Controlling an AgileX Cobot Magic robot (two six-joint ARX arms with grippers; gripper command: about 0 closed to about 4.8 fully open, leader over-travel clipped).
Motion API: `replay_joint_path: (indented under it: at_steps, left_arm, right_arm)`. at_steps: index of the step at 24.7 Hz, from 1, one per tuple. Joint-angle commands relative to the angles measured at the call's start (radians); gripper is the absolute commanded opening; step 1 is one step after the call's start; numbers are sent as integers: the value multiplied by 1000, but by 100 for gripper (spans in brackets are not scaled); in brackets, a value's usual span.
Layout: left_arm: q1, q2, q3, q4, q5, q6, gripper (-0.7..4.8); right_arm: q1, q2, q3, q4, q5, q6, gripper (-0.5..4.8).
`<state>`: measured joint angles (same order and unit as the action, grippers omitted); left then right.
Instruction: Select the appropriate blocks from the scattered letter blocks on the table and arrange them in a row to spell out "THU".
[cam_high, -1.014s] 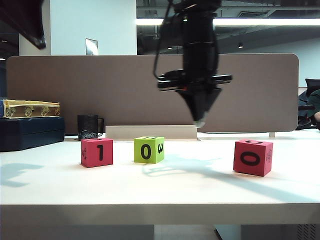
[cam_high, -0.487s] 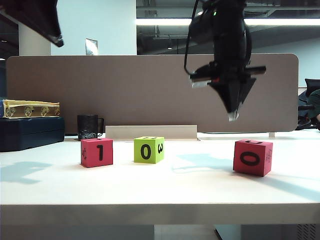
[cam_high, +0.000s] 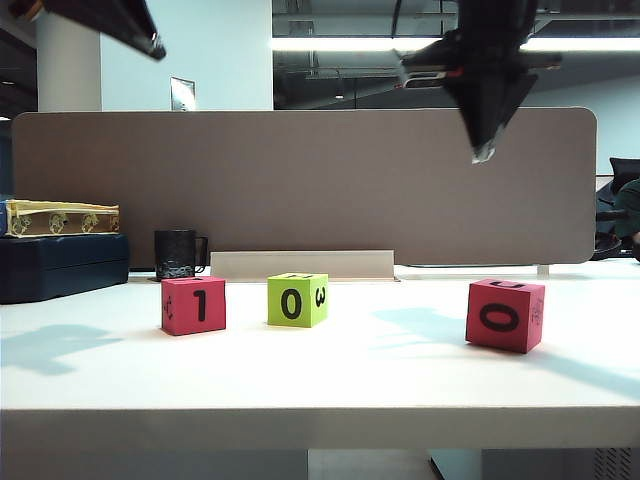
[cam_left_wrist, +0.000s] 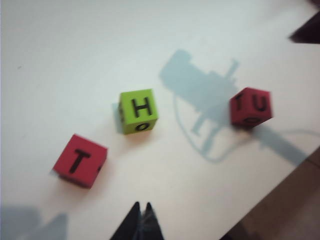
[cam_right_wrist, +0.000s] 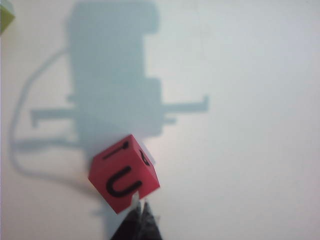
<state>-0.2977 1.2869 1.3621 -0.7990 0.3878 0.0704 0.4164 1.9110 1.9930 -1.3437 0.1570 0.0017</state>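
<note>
Three blocks stand on the white table (cam_high: 330, 375). In the exterior view a red block (cam_high: 193, 305) is on the left, a lime green block (cam_high: 297, 299) in the middle and another red block (cam_high: 506, 315) apart on the right. From above, the left wrist view reads their tops as T (cam_left_wrist: 80, 160), H (cam_left_wrist: 138, 111) and U (cam_left_wrist: 251, 106). My left gripper (cam_left_wrist: 141, 205) is shut and empty, high at the upper left (cam_high: 155, 47). My right gripper (cam_high: 484, 153) hangs shut and empty well above the U block (cam_right_wrist: 124, 172); its tip (cam_right_wrist: 141, 204) shows beside that block.
A black mug (cam_high: 178, 253) and a dark blue case (cam_high: 60, 264) with a yellow object (cam_high: 62, 217) on it stand at the back left. A tan divider panel (cam_high: 250, 170) closes the table's back edge, with a low beige strip (cam_high: 303, 264) in front of it.
My right gripper has risen and swung right, from between the green block and the right red block to high above the latter. My left arm has come further into view at the upper left. No block has moved.
</note>
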Motion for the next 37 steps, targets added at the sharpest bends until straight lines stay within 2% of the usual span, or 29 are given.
replay_joint_path:
  at_steps: [1,20,27,37]
  left_arm:
    - [1,-30,4,36,41,-19,-6]
    - [1,-60,5,12,39,-18,-6]
    - [1,-60,5,15,38,-18,-6]
    - [1,-60,4,3,35,-18,-6]
  right_arm:
    - [-21,-16,0,-43,0,-3,-6]
    - [-39,-244,-59,-43,-47,5,-6]
    - [-39,-378,-259,11,-44,6,-6]
    - [-39,-459,-682,320,-115,52,-6]
